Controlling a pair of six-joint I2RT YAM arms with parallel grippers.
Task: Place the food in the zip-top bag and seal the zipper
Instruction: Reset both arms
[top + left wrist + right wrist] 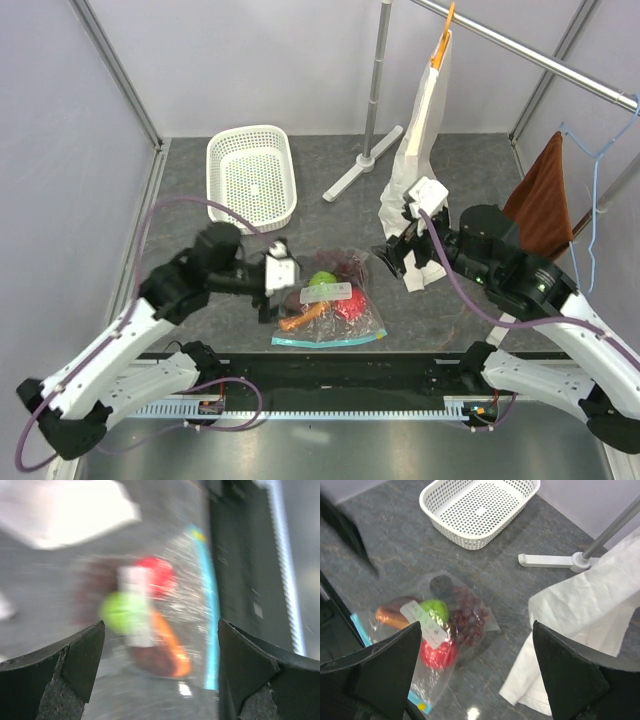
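Left gripper [276,276] is open, its 2 fingers [60,670] spread wide with nothing between them. It is up above the left edge of the zip-top bag [370,322], not touching the plastic. The left wrist view is blurred.

Right gripper [405,252] is also open and empty, fingers [570,675] wide. It is up off the table, right of the bag and just in front of the white cloth.

The bag lies flat on the grey table [470,170], between the 2 arms and near the front rail. All 5 food pieces are inside:
- green round fruit [436,609] under the white label [424,625]
- red apple [438,652]
- grape bunch [467,620]
- papaya slice [392,615]
- small dark ball [440,586]

The teal zipper [325,341] runs along the bag's near edge, facing the arm bases. Can't tell if it is sealed.

A white basket [251,176] sits at back left, well apart from the bag. A brown cloth [540,205] hangs at right.
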